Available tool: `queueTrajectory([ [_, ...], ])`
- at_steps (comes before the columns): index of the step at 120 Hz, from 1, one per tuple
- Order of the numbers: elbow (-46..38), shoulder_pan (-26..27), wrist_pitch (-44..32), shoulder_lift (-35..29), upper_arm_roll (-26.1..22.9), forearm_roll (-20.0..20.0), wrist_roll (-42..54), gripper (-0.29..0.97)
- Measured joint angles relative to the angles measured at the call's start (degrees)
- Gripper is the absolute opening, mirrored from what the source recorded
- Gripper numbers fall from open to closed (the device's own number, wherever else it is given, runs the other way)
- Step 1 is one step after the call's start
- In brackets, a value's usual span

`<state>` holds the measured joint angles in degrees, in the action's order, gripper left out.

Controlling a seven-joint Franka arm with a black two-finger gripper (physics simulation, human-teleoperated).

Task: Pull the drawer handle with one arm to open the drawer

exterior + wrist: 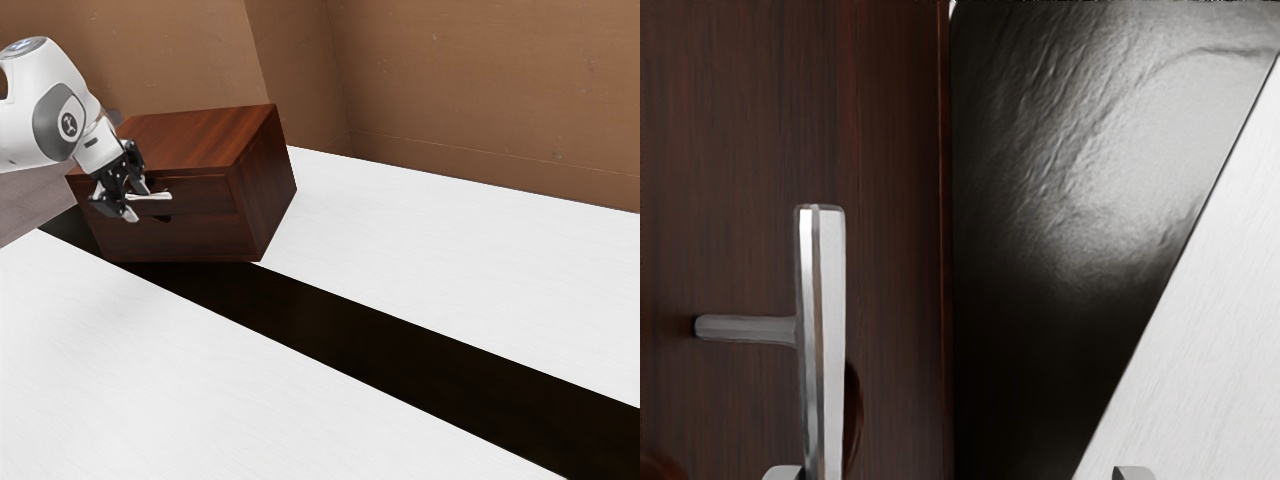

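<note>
The drawer handle [155, 196], a slim silver bar on a short post, stands out from the drawer front [200, 195] in the upper part of the dark wooden cabinet [200, 135], which sits at the far end of the table toward the exterior view's left. The drawer looks shut or very nearly so; no gap shows around its front. The gripper [122, 200] is right at the handle, reaching in from the exterior view's left. Its jaws look spread wide rather than closed. In the wrist view the handle [820, 340] lies close by one of the fingertips [782, 473], with the other well off to the far side. The step in hand, as I judge it, is the approach and line-up, with the grasp not yet made. The next move calls for centring the bar between the fingers, closing on it from both sides, then drawing straight back along the drawer's travel, away from the cabinet face. Around the cabinet lies the white table [450, 260], crossed by a dark strip [400, 360], with brown walls [450, 70] behind. Nothing stands in the pulling path. The main risk is a lopsided grip that slips off the thin bar.
</note>
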<state>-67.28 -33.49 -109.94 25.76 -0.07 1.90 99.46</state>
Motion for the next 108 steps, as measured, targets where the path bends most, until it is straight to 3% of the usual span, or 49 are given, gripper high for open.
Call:
queueTrajectory([
  [36, -3.53, 0.4, 0.14, -2.74, 0.05, -0.05, -0.57, 0.27],
  [84, -13.5, 0.31, 0.02, -9.64, 0.02, -0.21, -1.59, 0.29],
  [108, -19.16, 0.06, 0.04, -14.3, 0.04, -0.3, -2.12, 0.24],
])
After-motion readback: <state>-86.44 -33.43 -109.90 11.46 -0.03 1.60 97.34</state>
